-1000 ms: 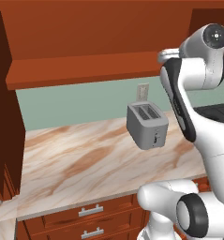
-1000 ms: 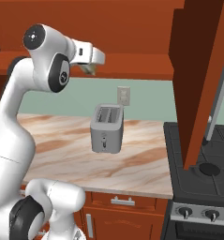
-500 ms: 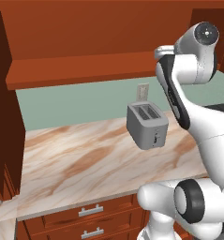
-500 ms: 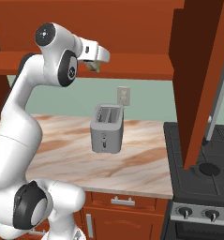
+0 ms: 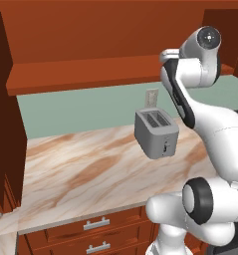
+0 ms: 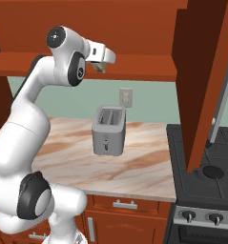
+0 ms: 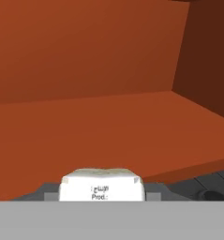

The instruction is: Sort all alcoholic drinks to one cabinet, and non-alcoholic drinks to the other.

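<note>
Over the last sec the arm swung up and in toward the cabinet [image 6: 134, 66]; end effector [image 6: 102, 66] now sits at shelf [image 7: 108, 126] height. It's part-closed on the carton [image 7: 101, 186], cream-white, pinched between the 2 tips. Shelf plank lies just ahead of and below the end effector, bare; back wall beyond. Toaster [image 6: 108, 130] on the table [image 6: 139, 162] is well below. Looks like the carry is nearly done; placing the non-alc carton comes next, prob.

Matt carton [image 7: 102, 185], smooth wood cabinet [image 7: 108, 112]
</note>
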Robot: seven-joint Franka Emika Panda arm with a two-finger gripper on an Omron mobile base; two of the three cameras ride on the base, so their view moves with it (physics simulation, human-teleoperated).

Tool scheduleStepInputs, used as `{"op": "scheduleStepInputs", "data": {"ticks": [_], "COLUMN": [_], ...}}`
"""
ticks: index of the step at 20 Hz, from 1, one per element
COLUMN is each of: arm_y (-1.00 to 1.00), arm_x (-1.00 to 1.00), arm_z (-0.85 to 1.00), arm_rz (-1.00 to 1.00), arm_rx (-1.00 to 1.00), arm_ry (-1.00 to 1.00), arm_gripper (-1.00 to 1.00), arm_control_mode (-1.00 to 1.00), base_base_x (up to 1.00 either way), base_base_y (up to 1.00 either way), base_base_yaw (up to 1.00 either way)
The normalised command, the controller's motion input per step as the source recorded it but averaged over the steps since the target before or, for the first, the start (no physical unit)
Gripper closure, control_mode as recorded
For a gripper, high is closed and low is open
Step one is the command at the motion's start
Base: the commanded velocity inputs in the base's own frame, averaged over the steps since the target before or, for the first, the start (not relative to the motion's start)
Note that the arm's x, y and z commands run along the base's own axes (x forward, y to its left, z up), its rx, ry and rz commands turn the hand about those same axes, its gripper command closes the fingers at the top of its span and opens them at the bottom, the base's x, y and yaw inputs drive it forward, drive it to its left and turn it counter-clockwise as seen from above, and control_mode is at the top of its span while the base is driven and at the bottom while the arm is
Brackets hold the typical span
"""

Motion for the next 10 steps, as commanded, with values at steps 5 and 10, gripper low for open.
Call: {"op": "scheduleStepInputs", "data": {"ticks": [5,10], "arm_y": [-0.04,-0.03], "arm_x": [0.38,0.38], "arm_z": [-0.08,-0.04], "arm_rz": [-0.01,-0.01], "arm_rx": [0.0,0.0], "arm_ry": [0.0,0.01], "arm_gripper": [1.0,1.0], "arm_control_mode": [-1.0,-1.0], "base_base_x": [0.0,0.0], "base_base_y": [0.0,0.0], "base_base_yaw": [0.0,0.0]}}
